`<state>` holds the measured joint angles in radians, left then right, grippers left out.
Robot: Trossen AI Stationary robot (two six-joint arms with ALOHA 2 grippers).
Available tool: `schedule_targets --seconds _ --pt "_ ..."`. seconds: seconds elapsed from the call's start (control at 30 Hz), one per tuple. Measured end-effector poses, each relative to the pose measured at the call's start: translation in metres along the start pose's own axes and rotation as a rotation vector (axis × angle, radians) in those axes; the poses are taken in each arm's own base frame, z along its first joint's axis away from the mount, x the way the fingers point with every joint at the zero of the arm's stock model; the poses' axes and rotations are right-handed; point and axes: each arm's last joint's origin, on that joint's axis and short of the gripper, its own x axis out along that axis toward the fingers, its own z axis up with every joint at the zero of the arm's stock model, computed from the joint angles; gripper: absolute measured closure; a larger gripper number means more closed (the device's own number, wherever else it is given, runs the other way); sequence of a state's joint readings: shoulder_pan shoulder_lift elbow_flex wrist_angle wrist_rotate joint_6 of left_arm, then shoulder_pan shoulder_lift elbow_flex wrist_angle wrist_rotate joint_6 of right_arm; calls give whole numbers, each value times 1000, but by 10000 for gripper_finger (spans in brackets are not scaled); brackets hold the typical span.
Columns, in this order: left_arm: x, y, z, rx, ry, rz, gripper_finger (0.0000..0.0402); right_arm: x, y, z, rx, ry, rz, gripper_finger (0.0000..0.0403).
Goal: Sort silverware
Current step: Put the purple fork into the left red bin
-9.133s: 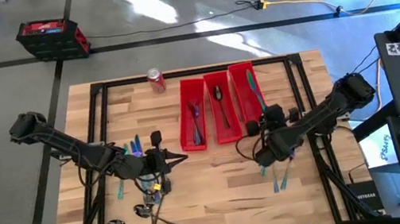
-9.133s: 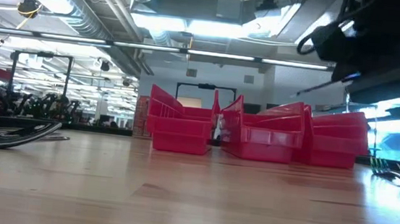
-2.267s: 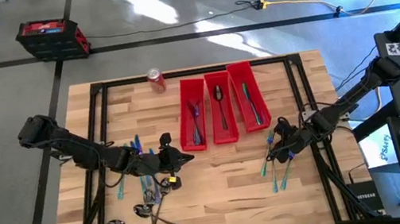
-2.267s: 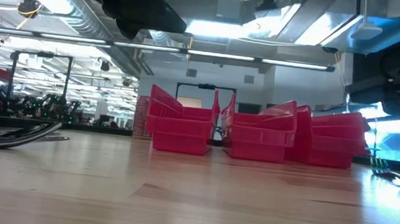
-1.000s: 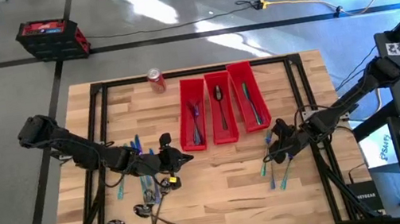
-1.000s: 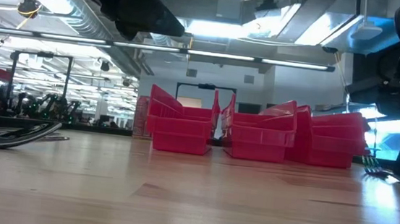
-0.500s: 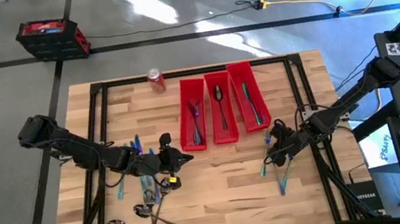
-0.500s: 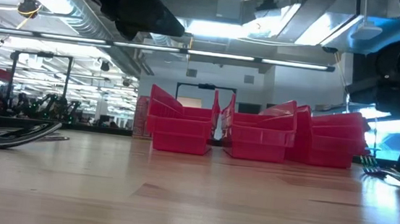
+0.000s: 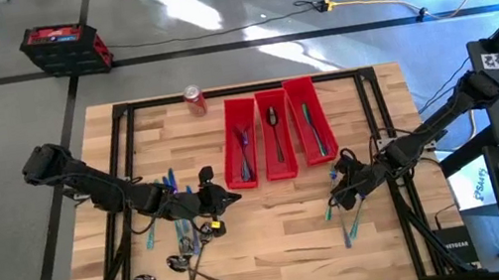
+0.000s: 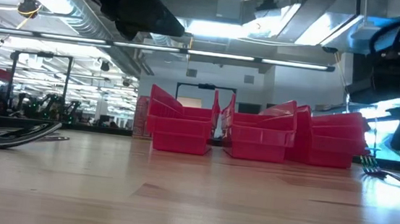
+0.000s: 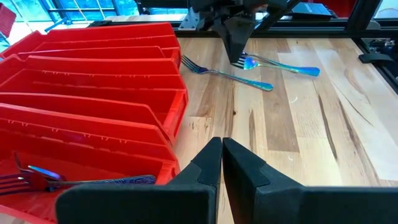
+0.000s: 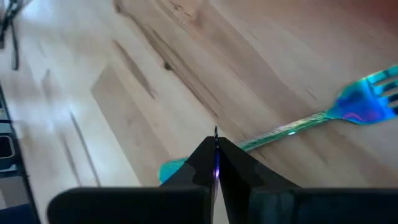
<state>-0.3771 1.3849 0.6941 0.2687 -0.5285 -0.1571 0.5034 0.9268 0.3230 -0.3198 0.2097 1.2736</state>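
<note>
Your right hand (image 12: 214, 163) is pinched shut on a thin, edge-on piece of silverware, prob. a fork (image 12: 216, 142), above the tabletop (image 9: 273, 227) near the red bins (image 9: 275, 136). A teal fork (image 12: 323, 115) lies loose beneath. Left hand (image 11: 221, 157) is closed, empty, by the bins. Pieces look light, stiff & slick: grip mid-handle, flat sides, so they don't swivel.
</note>
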Motion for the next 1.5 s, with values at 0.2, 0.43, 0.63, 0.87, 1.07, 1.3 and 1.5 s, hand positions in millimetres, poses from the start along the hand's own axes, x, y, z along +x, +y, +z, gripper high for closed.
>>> schedule_targets --seconds 0.2,0.43,0.63,0.87,1.07,1.3,1.5 --pt "0 0 1 -35 -10 -2 402 -6 12 5 -20 -23 38 402" --pt "2 2 3 -249 -6 -49 394 -18 33 16 -78 -110 92 403" --pt "2 1 4 -301 -16 -67 326 -31 51 27 -119 -217 130 403" --pt "4 -3 16 -401 -137 -137 217 -42 69 38 -147 -376 192 403" --pt "27 -11 -3 -492 -79 -195 160 -46 78 47 -192 -501 245 403" --pt "50 -20 -15 -621 -171 -239 151 -49 81 57 -256 -585 259 403" --pt "73 -22 -28 -731 -197 -254 151 -50 80 65 -299 -621 243 403"
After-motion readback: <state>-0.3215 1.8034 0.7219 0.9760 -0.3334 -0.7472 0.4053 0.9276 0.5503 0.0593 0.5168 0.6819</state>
